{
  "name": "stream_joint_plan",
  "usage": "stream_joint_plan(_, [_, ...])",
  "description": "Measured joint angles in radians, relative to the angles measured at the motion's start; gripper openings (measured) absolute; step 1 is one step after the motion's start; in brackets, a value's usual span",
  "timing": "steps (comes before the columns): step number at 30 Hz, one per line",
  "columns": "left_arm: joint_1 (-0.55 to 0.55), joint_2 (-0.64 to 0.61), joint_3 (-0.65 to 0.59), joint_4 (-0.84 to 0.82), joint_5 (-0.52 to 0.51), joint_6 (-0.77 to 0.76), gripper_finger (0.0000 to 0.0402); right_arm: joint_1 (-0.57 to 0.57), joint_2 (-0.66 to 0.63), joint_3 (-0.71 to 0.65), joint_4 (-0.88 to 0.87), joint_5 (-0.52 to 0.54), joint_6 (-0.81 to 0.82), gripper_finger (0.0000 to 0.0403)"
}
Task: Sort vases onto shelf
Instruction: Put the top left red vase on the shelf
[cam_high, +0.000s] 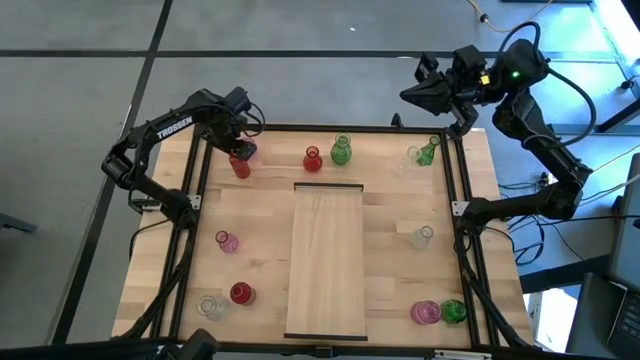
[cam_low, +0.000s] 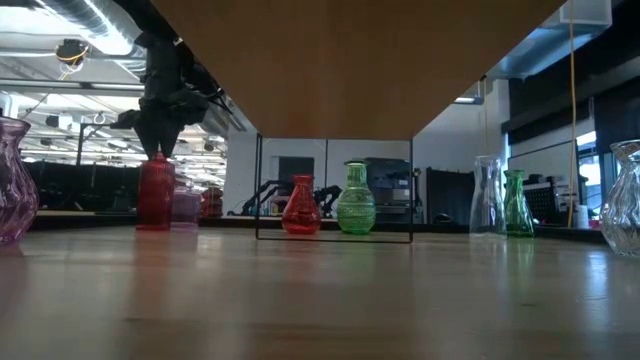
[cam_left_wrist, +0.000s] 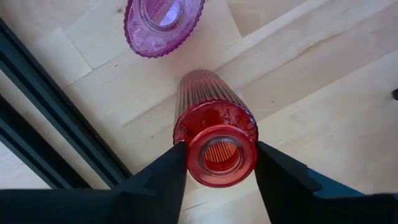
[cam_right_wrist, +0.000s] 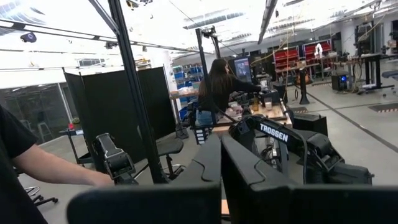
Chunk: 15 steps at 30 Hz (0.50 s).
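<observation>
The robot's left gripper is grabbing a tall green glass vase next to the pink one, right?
Not green. The left gripper is around the rim of a tall ribbed red glass vase, as the left wrist view shows. The scalloped pink glass vase does stand beside it.

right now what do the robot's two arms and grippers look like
Both arms are dark, near-black, jointed links with black cables running along them. The left arm carries white TROSSEN lettering on a link; its left gripper has two broad, matte black, wedge-shaped fingers. The right arm shows a small green light near the wrist, and its right gripper is the same flat black.
</observation>
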Motion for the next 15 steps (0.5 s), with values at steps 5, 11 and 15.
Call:
stream_joint_plan(5, [-0.002,-0.001,0.0,0.002,-0.019,0.02,0.0153,0.0,0.0,0.0,-0.012,0.0,0.0,0.0001])
stream_joint_plan(11, [-0.021,-0.001,0.0,-0.012,-0.032,0.028,0.015,0.0,0.0,0.0,-0.017,0.0,0.0,0.0001])
stream_joint_plan(15, [-0.047,-0.011,0.0,-0.045,-0.038,0.025,0.015,0.0,0.0,0.0,-0.017,0.0,0.0,0.0001])
